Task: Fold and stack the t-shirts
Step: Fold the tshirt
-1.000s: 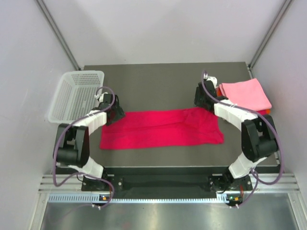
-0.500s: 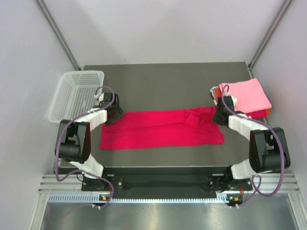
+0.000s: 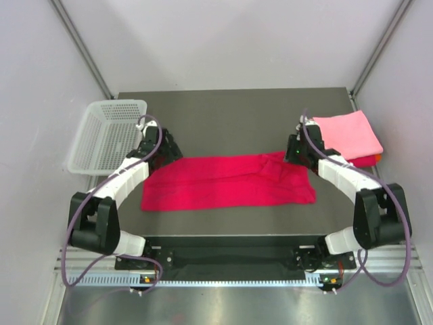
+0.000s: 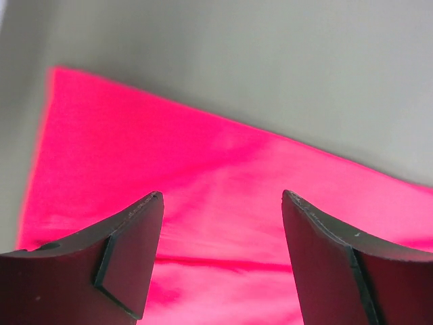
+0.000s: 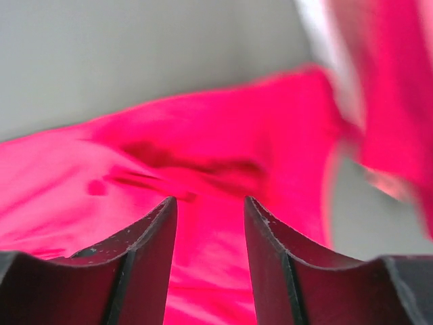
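The crimson-magenta t-shirt [image 3: 230, 181] lies folded as a long strip across the middle of the table. My left gripper [image 3: 167, 147] hovers open over its far left corner; in the left wrist view the gripper [image 4: 222, 198] has wide jaws with only the shirt [image 4: 203, 169] beneath. My right gripper [image 3: 295, 150] is open over the rumpled far right corner; in the right wrist view the gripper [image 5: 209, 201] is empty above the shirt [image 5: 203, 149]. A folded light pink t-shirt [image 3: 346, 132] tops a red and orange stack [image 3: 369, 160] at the right.
A white perforated basket [image 3: 108, 132] stands at the table's left edge, close behind my left arm. The pink stack shows blurred at the right of the right wrist view [image 5: 399, 88]. Grey walls enclose the table.
My right gripper swung out towards the pink stack, then came back left to the shirt's far right corner, which is now rumpled. My left gripper shifted slightly farther and right.
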`<state>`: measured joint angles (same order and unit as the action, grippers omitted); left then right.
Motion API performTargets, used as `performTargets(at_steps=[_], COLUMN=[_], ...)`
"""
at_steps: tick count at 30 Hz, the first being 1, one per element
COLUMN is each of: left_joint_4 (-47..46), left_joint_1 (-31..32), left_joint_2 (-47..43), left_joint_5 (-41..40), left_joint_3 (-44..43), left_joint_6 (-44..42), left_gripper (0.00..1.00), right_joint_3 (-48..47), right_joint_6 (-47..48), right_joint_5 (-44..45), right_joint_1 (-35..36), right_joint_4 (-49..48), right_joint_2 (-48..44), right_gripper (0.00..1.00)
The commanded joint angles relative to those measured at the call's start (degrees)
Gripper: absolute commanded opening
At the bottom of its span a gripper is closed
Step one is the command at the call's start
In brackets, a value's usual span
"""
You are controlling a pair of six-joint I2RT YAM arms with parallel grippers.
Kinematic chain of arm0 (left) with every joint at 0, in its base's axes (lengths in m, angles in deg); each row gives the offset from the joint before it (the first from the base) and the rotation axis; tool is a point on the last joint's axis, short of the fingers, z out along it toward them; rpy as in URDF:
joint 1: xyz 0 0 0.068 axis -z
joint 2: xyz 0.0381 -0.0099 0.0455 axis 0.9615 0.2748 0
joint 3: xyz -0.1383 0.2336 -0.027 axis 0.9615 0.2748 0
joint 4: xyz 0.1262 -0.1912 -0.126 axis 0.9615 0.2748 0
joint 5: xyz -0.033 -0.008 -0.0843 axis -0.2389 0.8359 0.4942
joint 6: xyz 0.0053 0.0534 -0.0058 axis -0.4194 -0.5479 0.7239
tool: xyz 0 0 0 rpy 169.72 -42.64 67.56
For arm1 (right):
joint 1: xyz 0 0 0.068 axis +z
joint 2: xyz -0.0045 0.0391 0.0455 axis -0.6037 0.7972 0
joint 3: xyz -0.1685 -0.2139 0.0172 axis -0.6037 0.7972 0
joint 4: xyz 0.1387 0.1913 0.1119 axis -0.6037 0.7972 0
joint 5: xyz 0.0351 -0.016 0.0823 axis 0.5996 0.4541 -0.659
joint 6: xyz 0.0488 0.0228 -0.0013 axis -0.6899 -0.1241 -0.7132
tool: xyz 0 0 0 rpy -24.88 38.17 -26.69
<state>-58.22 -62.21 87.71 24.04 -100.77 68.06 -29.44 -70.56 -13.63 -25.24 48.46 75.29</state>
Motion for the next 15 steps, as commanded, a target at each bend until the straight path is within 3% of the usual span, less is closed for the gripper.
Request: performTargets(at_steps=[1,5,10,15], left_joint_4=[-0.8,-2.3,-3.9,-5.1], left_joint_1=[3.8,6.7,7.4,7.5], left_joint_2=[-3.1,-2.8,-2.1,-1.6], left_joint_5=[3.2,4.3,5.1,5.6], left_joint_3=[-2.8,-3.3,-2.4,-1.4], left_joint_6=[-0.9,-2.3,-4.0,-5.2], left_gripper=[0.75,0.75,0.76,0.76], right_joint_3=[-8.1,-16.2,-23.6,-27.5], right_joint_6=[5.8,9.7,13.1,14.2], right_joint_5=[-5.2,-3.2,-1.7,-4.4], right_joint_1=[5.0,8.4,10.2,10.4], right_joint_4=[1.3,5.0,8.2,9.7], right_joint_2=[5.8,12.3,20.9,25.4], right_gripper=[0.43,0.41,0.5,0.52])
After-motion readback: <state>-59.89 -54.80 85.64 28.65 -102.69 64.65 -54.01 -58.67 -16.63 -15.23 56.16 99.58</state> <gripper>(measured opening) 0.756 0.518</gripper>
